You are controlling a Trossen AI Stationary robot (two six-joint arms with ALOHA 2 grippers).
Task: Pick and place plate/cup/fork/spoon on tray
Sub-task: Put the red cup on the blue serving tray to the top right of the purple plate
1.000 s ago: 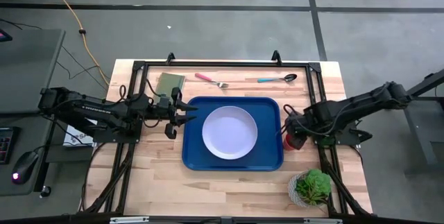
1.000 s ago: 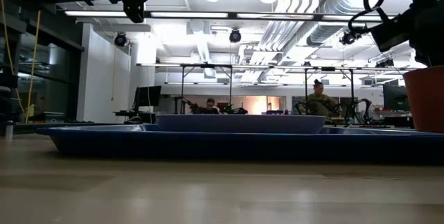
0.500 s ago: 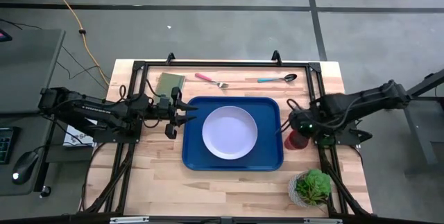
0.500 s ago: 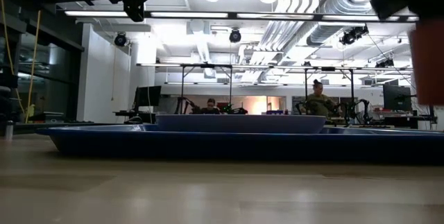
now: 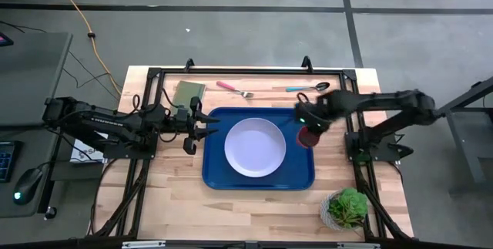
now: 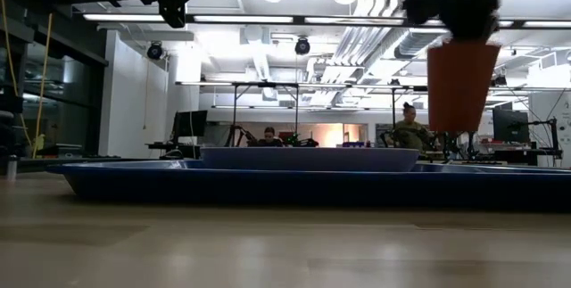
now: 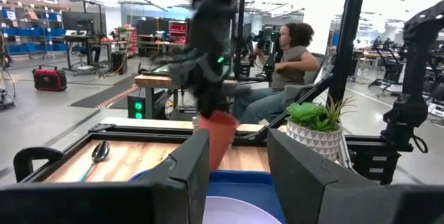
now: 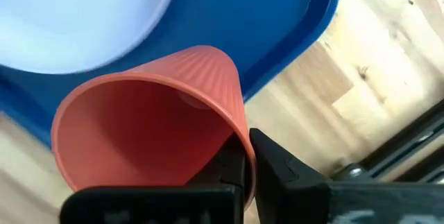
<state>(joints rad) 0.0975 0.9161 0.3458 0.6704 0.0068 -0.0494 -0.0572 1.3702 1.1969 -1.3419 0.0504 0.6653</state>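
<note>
One red cup (image 6: 461, 86), upright with mouth upward, hangs pinched in the right hand (image 5: 306, 126) above the tray (image 5: 216, 173).

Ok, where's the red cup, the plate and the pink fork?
cup (image 6: 461, 86), low view, middle of its side.
plate (image 5: 255, 147), high view, its flat centre.
fork (image 5: 228, 88), high view, on the pink handle.

the plate (image 5: 255, 147) lies on the tray (image 5: 217, 173), cup (image 5: 307, 136) above its right edge.
</note>
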